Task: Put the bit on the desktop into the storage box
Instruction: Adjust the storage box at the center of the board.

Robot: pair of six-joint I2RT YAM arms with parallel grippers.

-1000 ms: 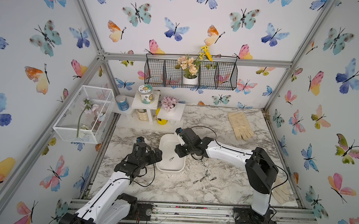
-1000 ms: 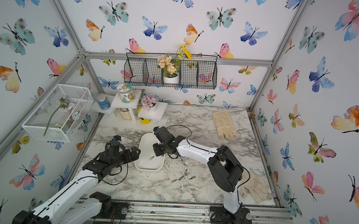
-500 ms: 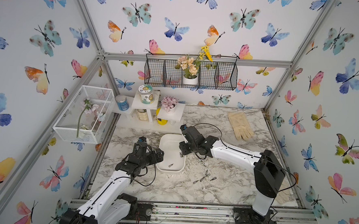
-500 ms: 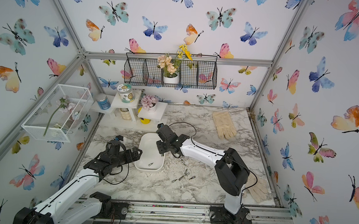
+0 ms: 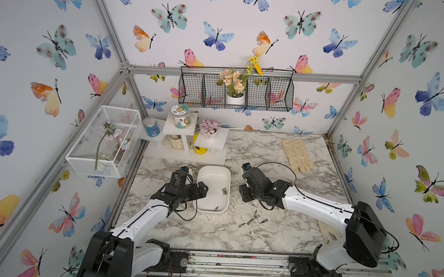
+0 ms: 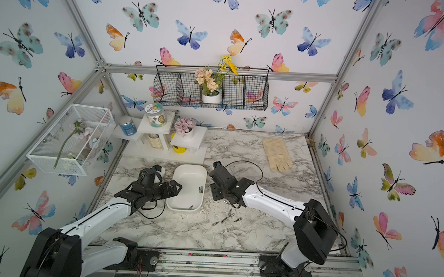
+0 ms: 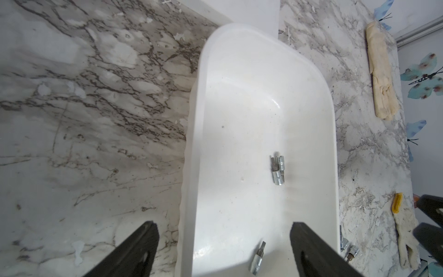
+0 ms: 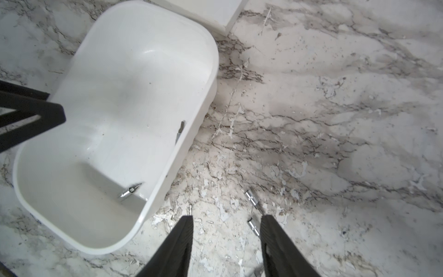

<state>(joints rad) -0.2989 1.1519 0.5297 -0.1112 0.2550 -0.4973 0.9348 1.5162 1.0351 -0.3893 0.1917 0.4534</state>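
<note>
Mid-frame in both top views, on desktop (image 5: 210, 235): box (image 5: 213, 168), long axis running up the frame, open on top. Holds three bits: pair (image 5: 224, 190) lying touching by the right wall, single (image 5: 216, 209) at the lower end. In left wrist view shows that pair (image 7: 278, 170) side by side on the floor and the single (image 7: 258, 257) close by the gripper.

Just lower right of box, on bare desktop: loose bits (image 5: 252, 219), about five, scattered close together, not yet in box.

At box's left rim, reaching in from lower left: left gripper (image 5: 202, 189), spread wide, empty. Straddles the wall in its wrist view, one finger (image 7: 134, 251) over desktop, the other (image 7: 311, 251) over box floor.

Just right of box, tips down toward desktop: right gripper (image 5: 244, 195), parted, pinching nothing. In its wrist view has one bit (image 8: 253, 226) just beside a finger's inner edge and another (image 8: 251, 197) just past the tips; touching or not, cannot tell.

Upper right of desktop, well apart from box: glove (image 5: 297, 154), lying flat. Lower right, partly hidden by right arm: second glove (image 5: 327, 232)
</note>
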